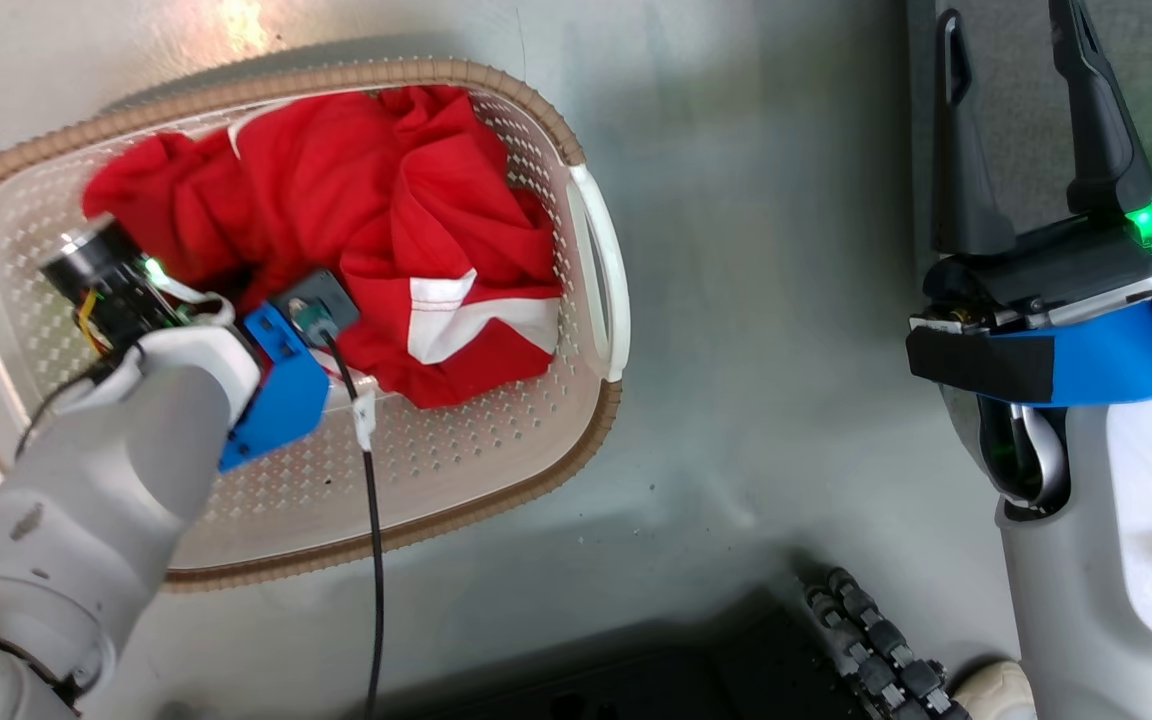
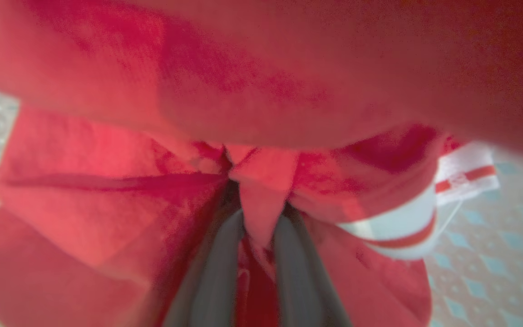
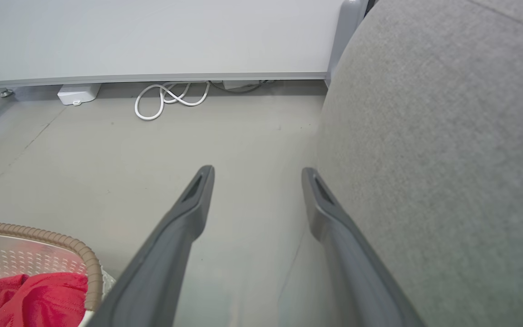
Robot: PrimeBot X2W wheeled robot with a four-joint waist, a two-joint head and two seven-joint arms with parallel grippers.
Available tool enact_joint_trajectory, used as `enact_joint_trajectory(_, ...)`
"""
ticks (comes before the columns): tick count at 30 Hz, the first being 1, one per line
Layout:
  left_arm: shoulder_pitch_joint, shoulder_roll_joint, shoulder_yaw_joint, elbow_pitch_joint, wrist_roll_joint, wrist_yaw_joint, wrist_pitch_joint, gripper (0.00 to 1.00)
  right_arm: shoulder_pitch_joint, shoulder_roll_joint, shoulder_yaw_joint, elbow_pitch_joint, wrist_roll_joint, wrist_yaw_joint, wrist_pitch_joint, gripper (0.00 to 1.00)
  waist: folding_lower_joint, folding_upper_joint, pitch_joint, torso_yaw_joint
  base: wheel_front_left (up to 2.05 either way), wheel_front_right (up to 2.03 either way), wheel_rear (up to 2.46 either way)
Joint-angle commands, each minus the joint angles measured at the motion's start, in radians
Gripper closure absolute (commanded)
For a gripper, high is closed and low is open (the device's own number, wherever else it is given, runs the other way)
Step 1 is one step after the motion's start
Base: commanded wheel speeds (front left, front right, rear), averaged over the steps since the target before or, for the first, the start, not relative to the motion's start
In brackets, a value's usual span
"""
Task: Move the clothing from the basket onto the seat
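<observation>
1. Red clothing (image 2: 107,213) crowds the left gripper (image 2: 259,227), whose fingers (image 2: 216,272) pinch one fold between them.
2. Soft, light and limp, it will likely trail; a bunched middle fold should hold better than a loose edge.
3. Around that gripper, the pile lies inside the basket (image 1: 496,470).
4. Right gripper (image 3: 258,175) gapes empty, the seat (image 3: 447,159) just beside one finger.

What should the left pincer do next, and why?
Probably lift straight up: the left pincer seems to pinch a fold of the red clothes, which lie in the basket, and the grey seat is off to the robot's right.
</observation>
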Motion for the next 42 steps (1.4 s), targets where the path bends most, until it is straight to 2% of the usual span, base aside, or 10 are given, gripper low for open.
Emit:
enact_joint_trajectory(1, 0.019, -0.007, -0.005, -0.001, -0.005, -0.002, -0.003, 1.00, -0.007, -0.004, -0.006, 0.006, -0.001, 0.000, -0.004, 0.00, -0.0008, -0.0001, -0.016, 0.007, 0.00, 0.00, 0.00)
enact_joint_trajectory(20, 0.078, -0.094, -0.004, -0.023, -0.079, -0.002, -0.107, 1.00, 0.027, -0.004, -0.034, 0.051, -0.050, 0.000, -0.004, 0.00, -0.0008, -0.0001, -0.187, 0.095, 0.00, 0.00, 0.00)
enact_joint_trajectory(31, 0.124, -0.151, -0.003, -0.045, -0.137, -0.002, -0.205, 1.00, 0.084, -0.004, -0.066, 0.079, -0.093, 0.000, -0.004, 0.00, -0.0008, -0.0001, -0.329, 0.165, 0.00, 0.00, 0.00)
enact_joint_trajectory(42, 0.176, -0.181, 0.021, -0.095, -0.208, -0.001, -0.254, 1.00, 0.153, -0.004, -0.089, 0.108, -0.111, 0.000, -0.004, 0.00, -0.0008, -0.0001, -0.474, 0.223, 0.00, 0.00, 0.00)
